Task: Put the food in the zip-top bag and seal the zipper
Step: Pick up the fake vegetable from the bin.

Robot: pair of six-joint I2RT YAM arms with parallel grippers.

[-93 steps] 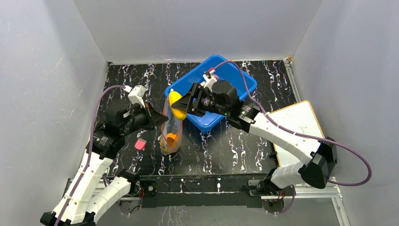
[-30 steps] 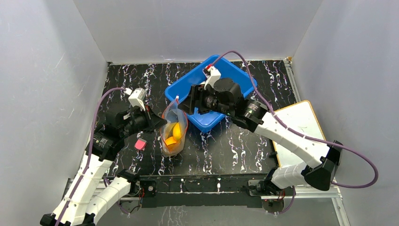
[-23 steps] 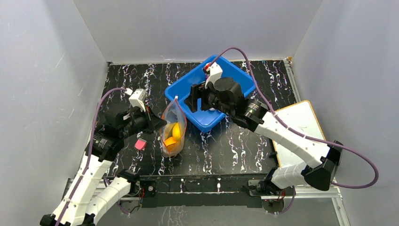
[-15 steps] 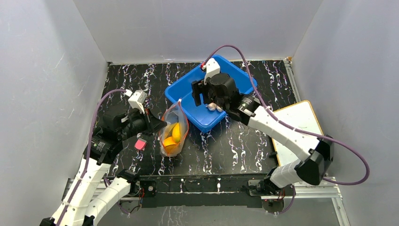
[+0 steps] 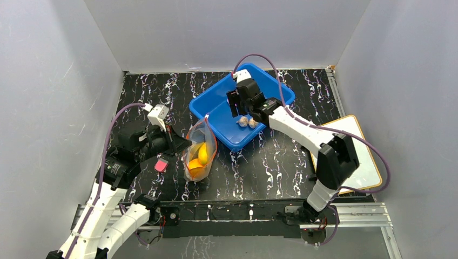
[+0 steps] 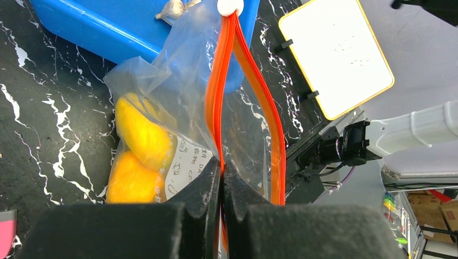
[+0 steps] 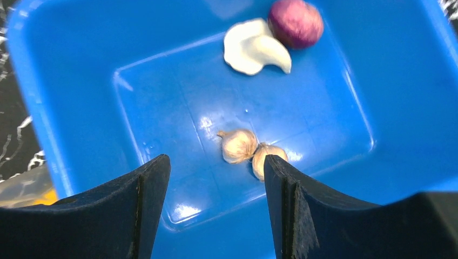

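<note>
The clear zip-top bag (image 5: pixel 199 157) stands on the black table with its mouth up. My left gripper (image 6: pixel 221 168) is shut on one side of the red-orange zipper (image 6: pixel 218 91); the other zipper strip (image 6: pixel 270 127) bows away, so the mouth gapes. Inside lie a yellow oval fruit (image 6: pixel 141 129) and an orange piece (image 6: pixel 129 182). My right gripper (image 7: pixel 216 162) hangs open and empty over the blue bin (image 7: pixel 70 108). Below it in the bin lie two beige bits (image 7: pixel 238 145), and farther off a white piece (image 7: pixel 251 47) and a purple piece (image 7: pixel 296 21).
The blue bin (image 5: pixel 216 108) sits just behind the bag, its near corner touching it. A small pink block (image 5: pixel 161 165) lies on the table under my left arm. A white board with a wooden rim (image 5: pixel 345 141) lies at the right edge.
The yellow fruit that my right gripper carried at the bag's mouth now lies inside the bag. The right arm has swung back over the bin, jaws open. My left gripper kept its hold.
</note>
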